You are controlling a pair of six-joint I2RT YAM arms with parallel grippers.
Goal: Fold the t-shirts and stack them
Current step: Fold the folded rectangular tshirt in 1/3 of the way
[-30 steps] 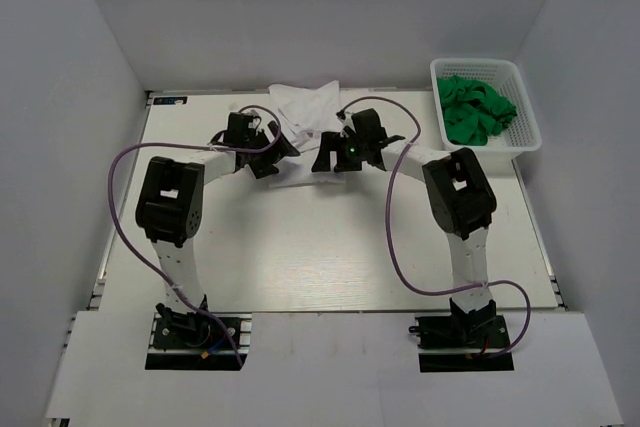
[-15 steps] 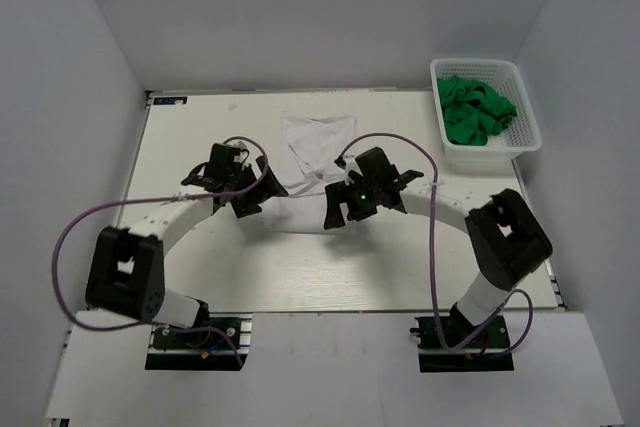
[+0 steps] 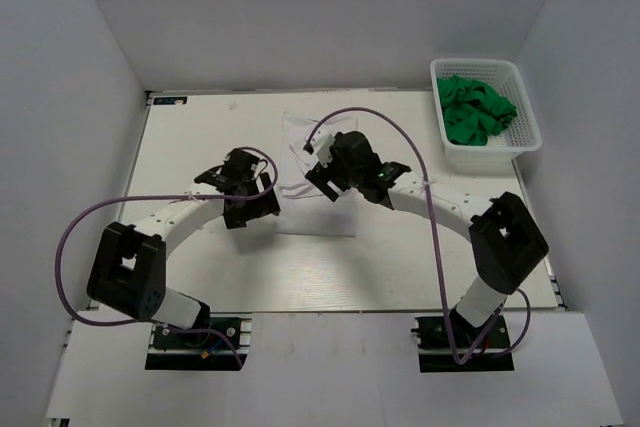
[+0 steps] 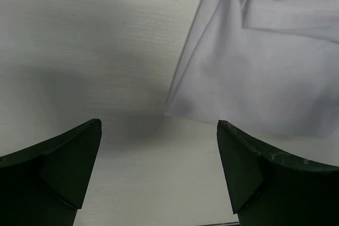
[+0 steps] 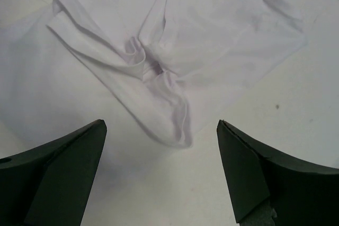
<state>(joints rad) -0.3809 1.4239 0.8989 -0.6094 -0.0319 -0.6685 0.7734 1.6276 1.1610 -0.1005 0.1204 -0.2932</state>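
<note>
A plain white t-shirt (image 3: 312, 209) lies spread on the table's middle, wrinkled at its far end. My left gripper (image 3: 256, 208) hovers open at the shirt's left edge. In the left wrist view the shirt's corner (image 4: 249, 67) lies just ahead of the open left gripper (image 4: 158, 125), which holds nothing. My right gripper (image 3: 317, 169) hangs open over the shirt's upper part. In the right wrist view a bunched fold of the shirt (image 5: 159, 72) sits ahead of the empty right gripper (image 5: 161, 124). Bright green t-shirts (image 3: 476, 113) are piled in the basket.
A white plastic lattice basket (image 3: 531, 137) stands at the table's far right corner. White walls enclose the table (image 3: 400, 267) on three sides. Purple cables loop from both arms over the table.
The white shirt was drawn from the far edge toward the near side. Both arms swung nearer; the right gripper then moved back over the shirt's upper part.
</note>
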